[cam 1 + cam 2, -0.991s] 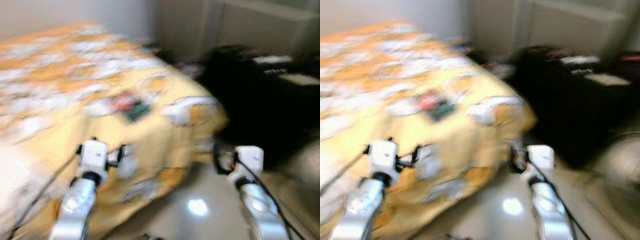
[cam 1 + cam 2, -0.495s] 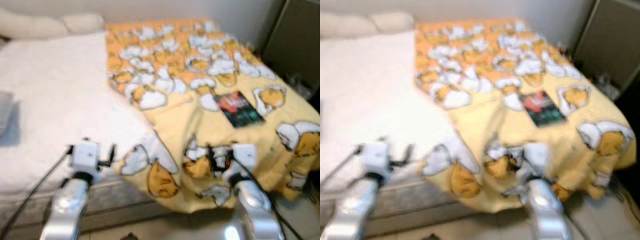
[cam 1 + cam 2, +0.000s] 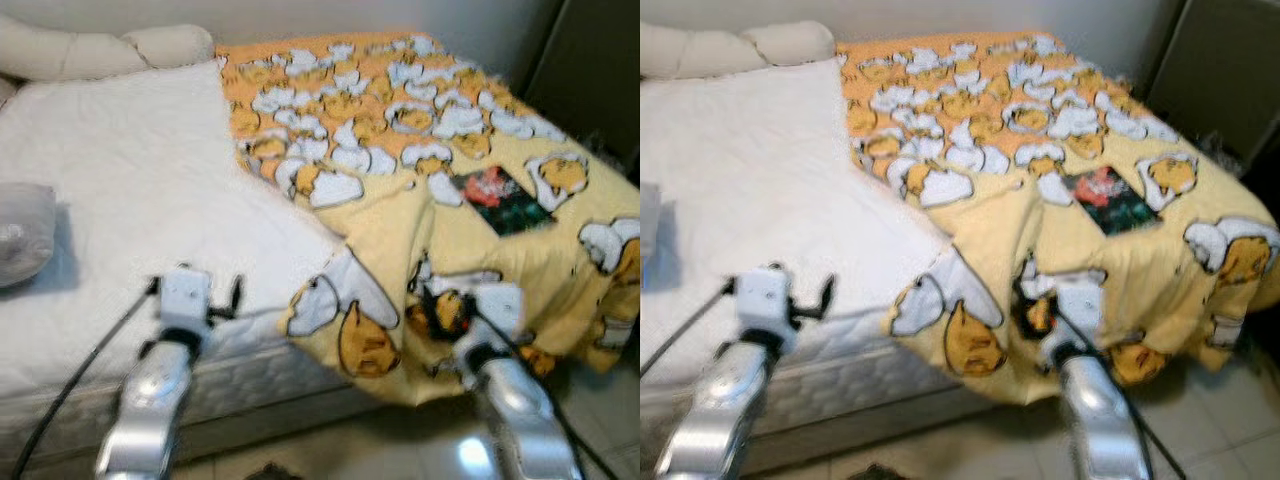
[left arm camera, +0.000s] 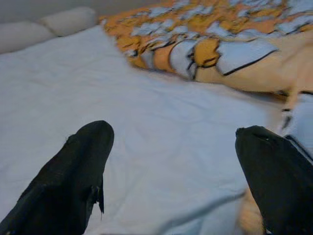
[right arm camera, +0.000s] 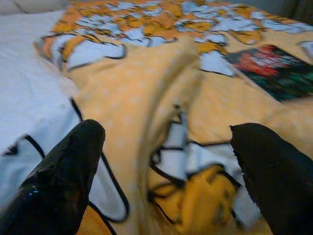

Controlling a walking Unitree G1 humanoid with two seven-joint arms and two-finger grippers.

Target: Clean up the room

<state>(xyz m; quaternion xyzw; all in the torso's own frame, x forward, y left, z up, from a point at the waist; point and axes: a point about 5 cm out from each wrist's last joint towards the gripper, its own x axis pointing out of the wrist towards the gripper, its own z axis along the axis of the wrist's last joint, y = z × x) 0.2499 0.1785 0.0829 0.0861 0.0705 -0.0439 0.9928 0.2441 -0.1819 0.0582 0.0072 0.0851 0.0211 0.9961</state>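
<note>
The left gripper [image 4: 171, 171] hangs spread wide over the bare white bed [image 3: 120, 200]. The right gripper [image 5: 166, 171], also wide and empty, hovers over the rumpled yellow blanket [image 3: 480, 250] at the bed's edge. A dark book [image 3: 502, 198] lies on the blanket farther back.

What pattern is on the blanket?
Yellow-orange blanket with white-and-yellow cartoon figures; clearest in the right eye view.

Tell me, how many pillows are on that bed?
3. Two cream pillows lie side by side at the head of the bed, one at the corner, one beside the yellow blanket. A grey pillow lies at the bed's left edge. Others may be hidden.
</note>
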